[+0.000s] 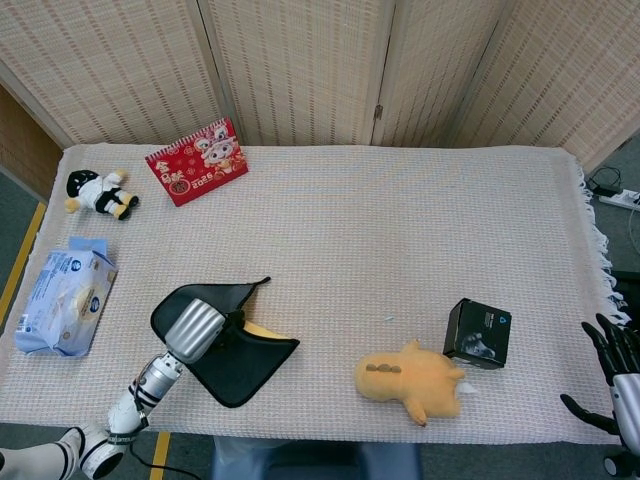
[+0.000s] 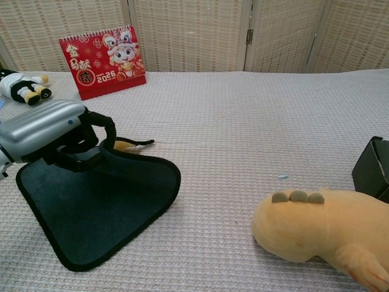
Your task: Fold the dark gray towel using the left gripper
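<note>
The dark gray towel lies near the table's front left edge. My left hand grips its far corner and holds it lifted off the table, pulled back over the rest of the cloth. A yellow underside shows beneath the raised flap, and a small loop tag sticks out at the lifted corner. My right hand hangs beyond the table's right edge with its fingers spread, holding nothing.
A yellow plush toy and a black box sit at the front right. A red calendar, a small panda plush and a wipes pack lie along the left and back.
</note>
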